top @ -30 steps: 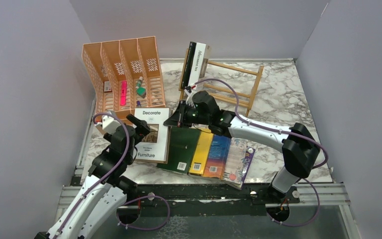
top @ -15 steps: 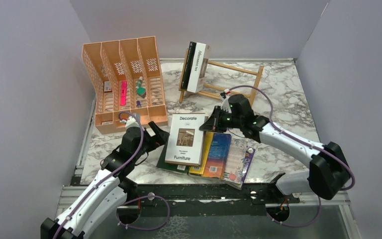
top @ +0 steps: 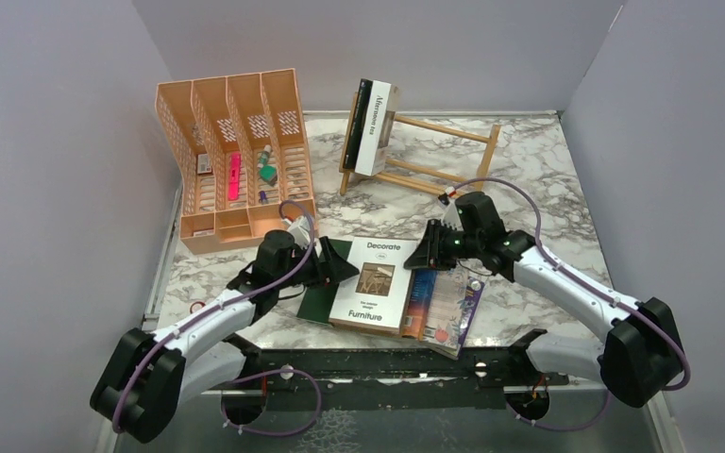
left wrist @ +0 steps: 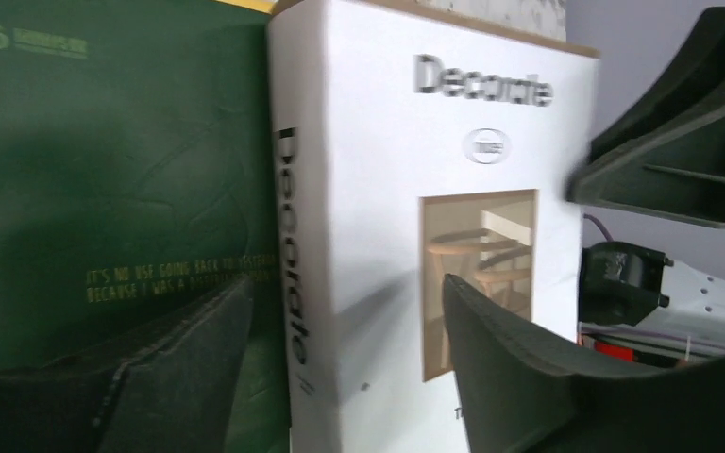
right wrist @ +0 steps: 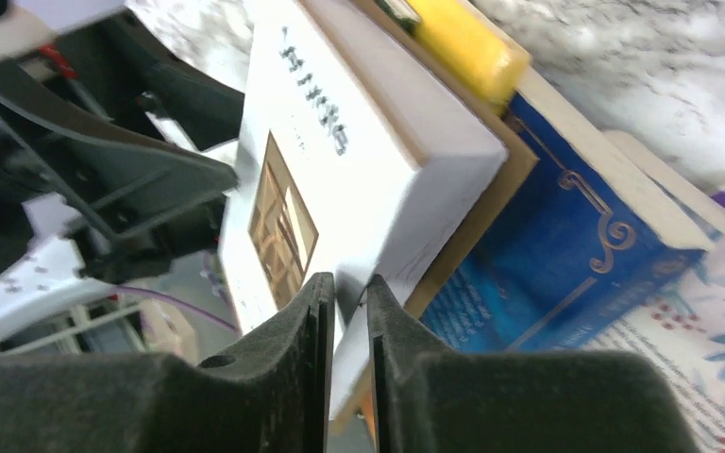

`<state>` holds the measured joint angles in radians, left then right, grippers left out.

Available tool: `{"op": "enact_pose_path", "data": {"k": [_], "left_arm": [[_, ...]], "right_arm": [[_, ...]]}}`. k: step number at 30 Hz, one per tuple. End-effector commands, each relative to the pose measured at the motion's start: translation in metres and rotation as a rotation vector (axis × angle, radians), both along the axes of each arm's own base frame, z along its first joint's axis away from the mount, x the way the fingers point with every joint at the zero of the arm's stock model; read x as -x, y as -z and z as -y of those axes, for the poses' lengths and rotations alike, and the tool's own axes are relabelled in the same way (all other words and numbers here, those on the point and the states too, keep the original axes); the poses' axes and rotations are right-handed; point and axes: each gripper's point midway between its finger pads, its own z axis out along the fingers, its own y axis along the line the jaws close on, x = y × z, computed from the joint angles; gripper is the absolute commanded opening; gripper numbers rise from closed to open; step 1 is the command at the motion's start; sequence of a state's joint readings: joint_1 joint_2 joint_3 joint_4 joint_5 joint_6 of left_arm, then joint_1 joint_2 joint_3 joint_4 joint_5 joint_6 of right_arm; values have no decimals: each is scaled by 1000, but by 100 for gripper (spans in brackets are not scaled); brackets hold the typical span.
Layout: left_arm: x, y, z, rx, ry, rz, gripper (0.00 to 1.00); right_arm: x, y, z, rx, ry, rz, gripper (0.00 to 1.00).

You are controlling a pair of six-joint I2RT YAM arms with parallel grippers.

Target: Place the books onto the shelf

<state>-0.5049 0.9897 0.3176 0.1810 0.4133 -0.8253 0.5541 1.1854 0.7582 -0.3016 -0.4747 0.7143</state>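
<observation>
The white "Decorate" book (top: pixel 378 283) lies flat on a row of books: dark green (top: pixel 324 283), blue-orange (top: pixel 422 294) and purple floral (top: pixel 455 307). My left gripper (top: pixel 340 268) is open and straddles its spine (left wrist: pixel 288 283), one finger (left wrist: pixel 189 368) over the green cover (left wrist: pixel 104 189), the other above the white front. My right gripper (right wrist: pixel 349 281) is pinched narrow on the white book's far corner edge (right wrist: pixel 406 217), beside the yellow (right wrist: pixel 463 42) and blue (right wrist: pixel 566 255) books. The shelf (top: pixel 439 156) stands at the back with two books (top: pixel 370 118) leaning at its left end.
An orange perforated file organiser (top: pixel 236 151) with small items stands at the back left. Grey walls close in both sides and the back. A black rail (top: pixel 378 363) runs along the table's near edge.
The Decorate book slid right, from beside the green book onto the row. Both arms followed it right. My left gripper came down over its spine and narrowed a little.
</observation>
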Motion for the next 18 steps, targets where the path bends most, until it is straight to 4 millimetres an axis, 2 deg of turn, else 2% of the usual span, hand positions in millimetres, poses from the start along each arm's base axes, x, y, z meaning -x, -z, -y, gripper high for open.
{"op": "enact_pose_path", "data": {"k": [1,4,8,13,18], "left_arm": [[4,-14,16,69,104,63,68],[3,-13,16,64,102,63,63],[1,-11,17,55,101,60,61],[3,0,22,38,130,14,55],[9,1,33,36,183,-6,49]], "right_arm": [[7,17,17,77,46,-29,31],[4,21,26,113,98,-24,51],[0,28,42,188,187,-32,62],[-1,29,45,181,232,-35,70],[3,40,47,171,272,-75,76]]}}
